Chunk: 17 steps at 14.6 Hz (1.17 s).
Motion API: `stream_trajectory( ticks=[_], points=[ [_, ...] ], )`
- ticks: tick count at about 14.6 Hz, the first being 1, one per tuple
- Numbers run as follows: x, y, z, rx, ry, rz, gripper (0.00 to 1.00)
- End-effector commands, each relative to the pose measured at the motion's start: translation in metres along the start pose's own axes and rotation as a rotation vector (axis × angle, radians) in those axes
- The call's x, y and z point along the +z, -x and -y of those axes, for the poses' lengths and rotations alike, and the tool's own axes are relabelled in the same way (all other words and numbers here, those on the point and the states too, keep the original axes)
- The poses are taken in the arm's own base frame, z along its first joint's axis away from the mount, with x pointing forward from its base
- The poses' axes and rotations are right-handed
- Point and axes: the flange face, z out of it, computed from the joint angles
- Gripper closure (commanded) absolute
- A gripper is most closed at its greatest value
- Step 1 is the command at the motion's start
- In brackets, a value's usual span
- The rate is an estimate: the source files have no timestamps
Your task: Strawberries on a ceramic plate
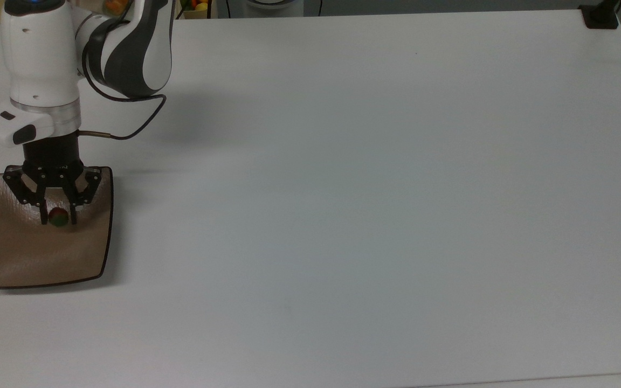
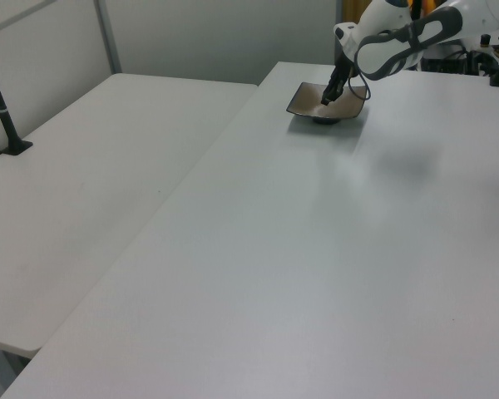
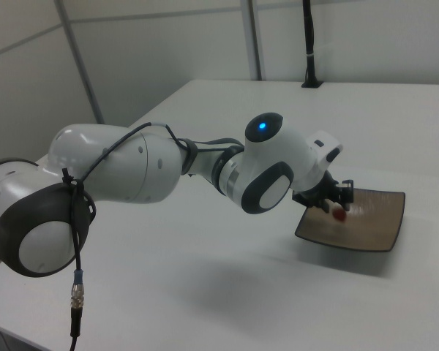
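Strawberry (image 1: 58, 217): between the gripper (image 1: 59, 218) fingers, on or just over the ceramic plate (image 1: 30, 253), left edge of the top view. Plate: on white bench (image 1: 370, 188), upper centre of left view.

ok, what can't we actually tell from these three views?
- Strawberry resting on the ceramic plate or just above it: top view looks straight down, gripper fingers flank it.
- Left view: strawberry too small and far; gripper covers it.
- Right view: arm hides the plate's far-left corner.
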Motion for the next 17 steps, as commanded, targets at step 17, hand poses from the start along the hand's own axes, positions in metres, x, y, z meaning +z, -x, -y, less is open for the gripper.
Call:
stream_trajectory(
  ticks=[17],
  points=[
    [-0.234,-0.019,0.016,0.049,-0.254,0.241,0.0]
  ],
)
